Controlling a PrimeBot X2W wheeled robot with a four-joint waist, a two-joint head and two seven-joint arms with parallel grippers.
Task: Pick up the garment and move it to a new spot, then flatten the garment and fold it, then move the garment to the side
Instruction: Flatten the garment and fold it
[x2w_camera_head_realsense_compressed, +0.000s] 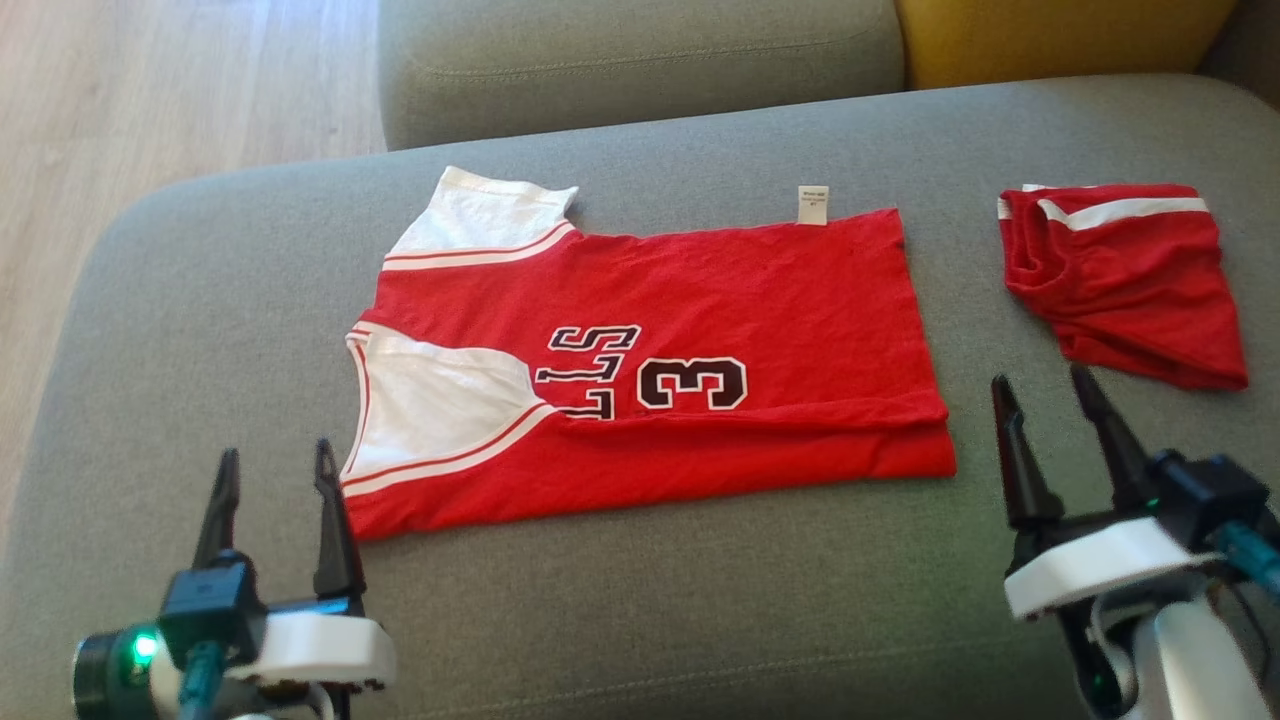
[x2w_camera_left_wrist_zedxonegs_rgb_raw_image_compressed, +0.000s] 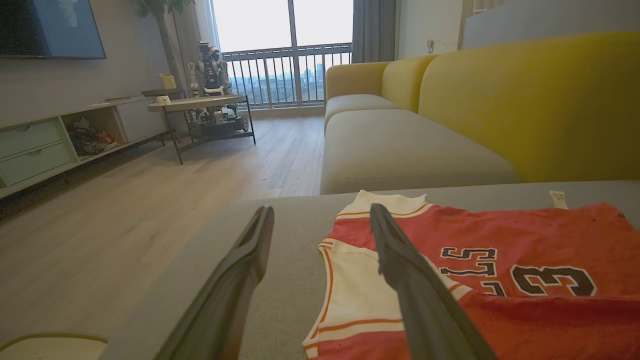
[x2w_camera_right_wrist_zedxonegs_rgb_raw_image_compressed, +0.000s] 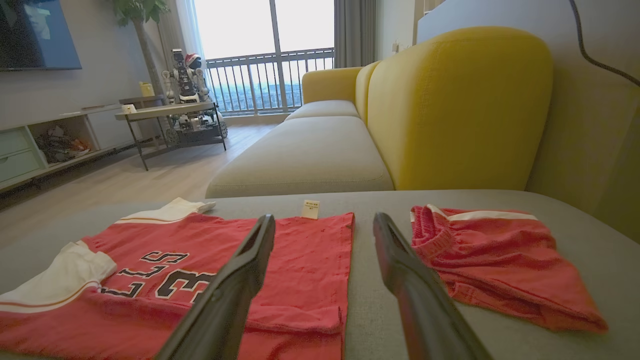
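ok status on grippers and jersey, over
Left gripper open, empty. Right gripper open, empty. Jersey flat on sofa cushion, near edge folded over. Folded red garment off to the right, apart.

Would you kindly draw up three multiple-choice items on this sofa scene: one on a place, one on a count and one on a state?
1. Where do the folded red shorts lie, relative to the red jersey?
A. on its left
B. on its right
C. on top of it

2. How many garments lie on the grey cushion?
A. one
B. two
C. three

3. How do the left gripper and the right gripper stand?
A. both open and empty
B. left shut on the jersey
C. right shut on the shorts

Answers:
1 B, the shorts lie apart from the jersey, on the robot's right.
2 B, the jersey and the shorts make two.
3 A, both pairs of fingers are spread with nothing between them.
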